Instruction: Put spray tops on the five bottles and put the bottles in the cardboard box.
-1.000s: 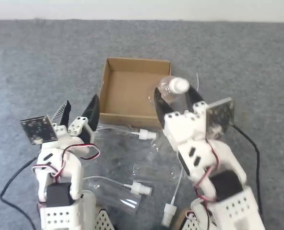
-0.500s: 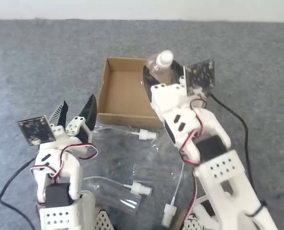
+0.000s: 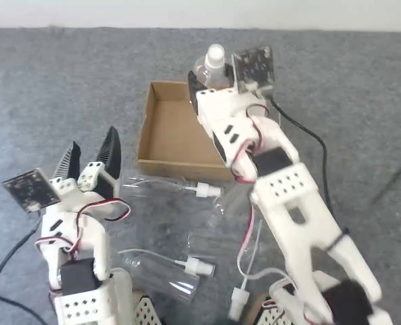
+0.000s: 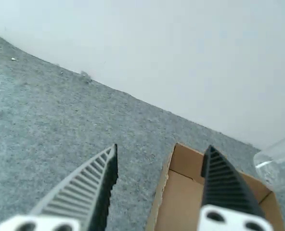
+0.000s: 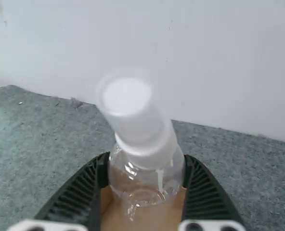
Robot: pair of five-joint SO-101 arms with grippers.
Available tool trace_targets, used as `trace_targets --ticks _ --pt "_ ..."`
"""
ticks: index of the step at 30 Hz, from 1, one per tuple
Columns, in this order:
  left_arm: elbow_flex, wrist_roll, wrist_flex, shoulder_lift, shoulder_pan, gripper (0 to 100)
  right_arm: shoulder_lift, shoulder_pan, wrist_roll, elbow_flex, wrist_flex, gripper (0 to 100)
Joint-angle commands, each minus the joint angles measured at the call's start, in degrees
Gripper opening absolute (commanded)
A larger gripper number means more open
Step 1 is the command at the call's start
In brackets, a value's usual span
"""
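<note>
We are seeing the open brown cardboard box (image 3: 175, 135) sitting toward the back of the grey carpeted surface (image 3: 65, 88). The right tool (image 3: 210, 80) is holding a clear plastic bottle with a white spray top (image 3: 213, 62) over the box's far right corner. The left tool (image 3: 91, 157) is hovering beside the box's near left corner. A second clear bottle (image 3: 165, 183) is lying just before the box, and a third clear bottle (image 3: 161, 276) is lying nearer the arms, left of a loose white spray top (image 3: 238, 300).

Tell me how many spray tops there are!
4 spray tops. One on the bottle in the right gripper, one lying before the cardboard box, two farther from it. Others may be hidden.
</note>
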Motion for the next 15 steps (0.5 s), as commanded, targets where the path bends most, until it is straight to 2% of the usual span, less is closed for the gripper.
trace_targets --ticks 1,15 --pt "-2.2 0.8 -1.8 -0.9 -0.4 26 5.2 0.2 0.7 -10.0 -1.7 6.9" --pt "-2.5 0.8 -1.8 -0.9 -0.4 26 22.8 -1.6 0.7 -23.4 -1.7 6.9"
